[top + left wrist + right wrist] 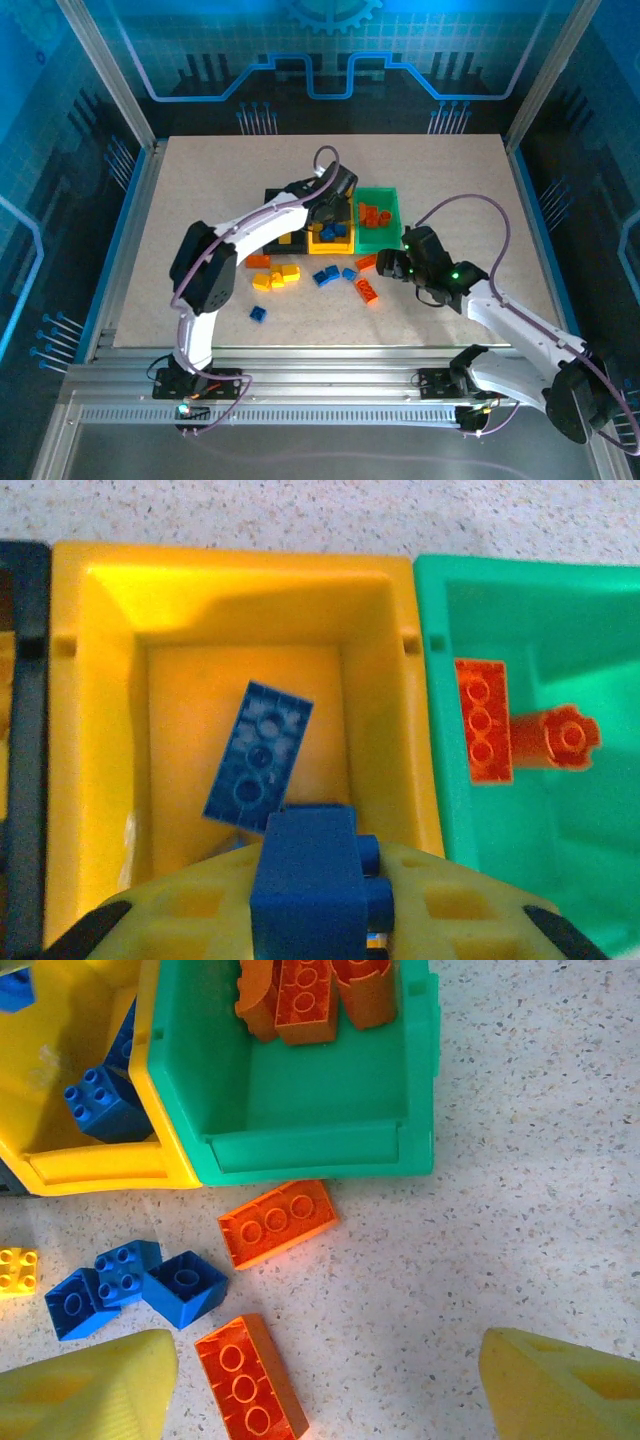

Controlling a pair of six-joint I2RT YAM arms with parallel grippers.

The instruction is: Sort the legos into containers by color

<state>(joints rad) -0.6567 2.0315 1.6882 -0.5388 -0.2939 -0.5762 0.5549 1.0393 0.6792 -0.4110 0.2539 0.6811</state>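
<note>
black bin [20, 730]: left end of the row, touching the yellow one;
left fingers [410, 880]: clamped on a blue brick [308, 875], above the yellow bin [90, 730];
yellow bin: middle of the row; a flat blue brick [258, 752] lies inside;
green bin [520, 568]: right end; orange bricks [482, 720] inside;
loose legos [275, 277]: yellow, blue and orange, scattered on the bench [200, 180] before the bins;
right fingers [90, 1390]: spread wide, holding nothing, above two orange legos [278, 1222] near the green bin

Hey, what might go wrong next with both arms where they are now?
The blue brick pinched by the left gripper hangs over the yellow bin close to the green bin; dropped, it might bounce across. The open right gripper sits off-centre from the nearest orange brick, so closing may just shove it.
</note>
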